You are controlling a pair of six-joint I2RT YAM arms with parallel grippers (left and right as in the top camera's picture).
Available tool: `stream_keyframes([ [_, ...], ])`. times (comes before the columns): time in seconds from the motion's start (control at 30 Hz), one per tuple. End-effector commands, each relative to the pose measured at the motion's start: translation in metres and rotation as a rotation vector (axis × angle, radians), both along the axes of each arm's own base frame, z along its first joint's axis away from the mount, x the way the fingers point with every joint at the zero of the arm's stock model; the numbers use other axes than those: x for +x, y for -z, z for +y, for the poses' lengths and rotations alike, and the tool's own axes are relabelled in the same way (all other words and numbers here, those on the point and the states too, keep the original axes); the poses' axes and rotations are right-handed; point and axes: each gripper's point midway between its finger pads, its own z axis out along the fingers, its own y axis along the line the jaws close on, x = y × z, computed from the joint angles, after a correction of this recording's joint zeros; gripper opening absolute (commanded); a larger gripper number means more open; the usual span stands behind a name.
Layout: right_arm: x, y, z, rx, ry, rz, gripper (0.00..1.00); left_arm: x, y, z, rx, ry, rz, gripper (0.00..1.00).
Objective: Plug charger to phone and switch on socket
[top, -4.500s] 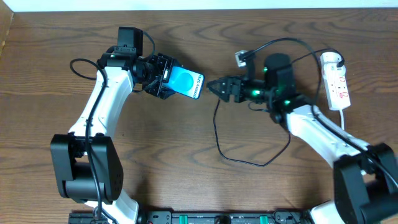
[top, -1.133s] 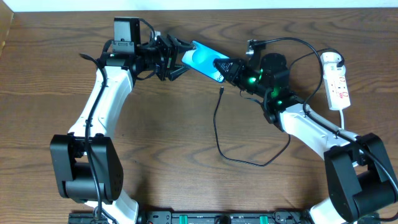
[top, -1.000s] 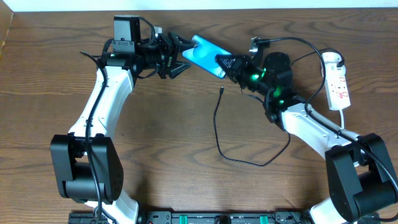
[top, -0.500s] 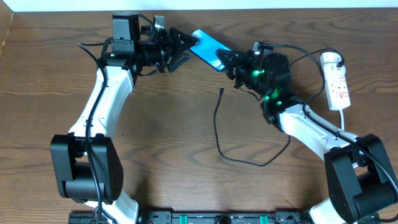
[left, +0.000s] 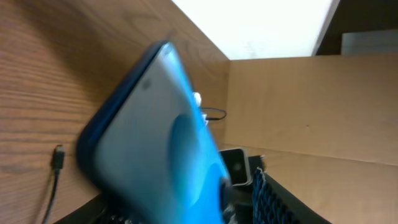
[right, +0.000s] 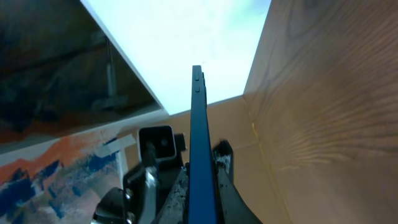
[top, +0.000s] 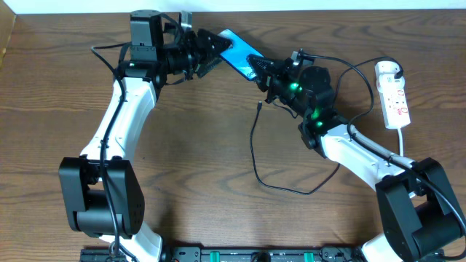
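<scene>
The phone (top: 234,49) is held over the table (top: 175,167) near 12 o'clock, the right gripper (top: 261,67) clamped on one end; the left gripper (top: 210,45) does not grasp it yet. The charger (top: 253,149) lies loose at its 6 o'clock, unplugged; next, the tip needs picking up

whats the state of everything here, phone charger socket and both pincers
phone: screen lit, held tilted off the table, nothing plugged in
charger: lying slack on the table, connector tip free
socket: flat on the table, switch too small to read
right pincer: shut on the phone's lower end
left pincer: at the phone's other end, open, how far and whether closing unclear
</scene>
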Motion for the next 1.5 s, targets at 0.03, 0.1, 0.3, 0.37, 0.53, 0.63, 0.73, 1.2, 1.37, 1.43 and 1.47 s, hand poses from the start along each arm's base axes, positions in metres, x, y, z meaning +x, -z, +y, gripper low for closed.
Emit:
stream_keyframes([
  [0.03,-0.005,-0.032,0.005,0.063,0.001,-0.045,0.01,0.003,-0.025,0.000,-0.063,-0.033,0.003,0.56],
  [0.1,-0.005,-0.038,0.005,0.076,0.000,-0.068,0.01,0.005,-0.029,0.000,-0.084,-0.048,0.018,0.56],
  [0.3,-0.006,-0.042,0.007,0.085,-0.001,-0.083,0.01,0.011,-0.031,0.002,-0.121,-0.102,0.073,0.55],
  [0.37,-0.009,-0.042,0.010,0.087,-0.006,-0.082,0.01,0.013,-0.032,0.003,-0.125,-0.116,0.079,0.55],
  [0.53,-0.012,-0.042,0.016,0.084,-0.004,-0.083,0.01,0.013,-0.031,0.002,-0.131,-0.124,0.093,0.54],
  [0.63,-0.012,-0.038,0.017,0.076,-0.005,-0.068,0.01,0.013,-0.031,0.002,-0.135,-0.126,0.100,0.51],
  [0.73,-0.012,-0.031,0.018,0.060,-0.006,-0.042,0.01,0.013,-0.032,0.002,-0.138,-0.128,0.105,0.49],
  [1.2,-0.015,-0.025,0.022,0.049,-0.014,-0.022,0.01,0.009,-0.032,-0.008,-0.138,-0.104,0.107,0.29],
  [1.37,-0.015,-0.025,0.022,0.049,-0.014,-0.022,0.01,0.009,-0.032,-0.008,-0.138,-0.103,0.108,0.15],
  [1.43,-0.015,-0.025,0.022,0.049,-0.014,-0.022,0.01,0.009,-0.032,-0.008,-0.138,-0.103,0.108,0.08],
  [1.47,-0.015,-0.025,0.022,0.049,-0.014,-0.022,0.01,0.009,-0.032,-0.008,-0.138,-0.104,0.108,0.08],
])
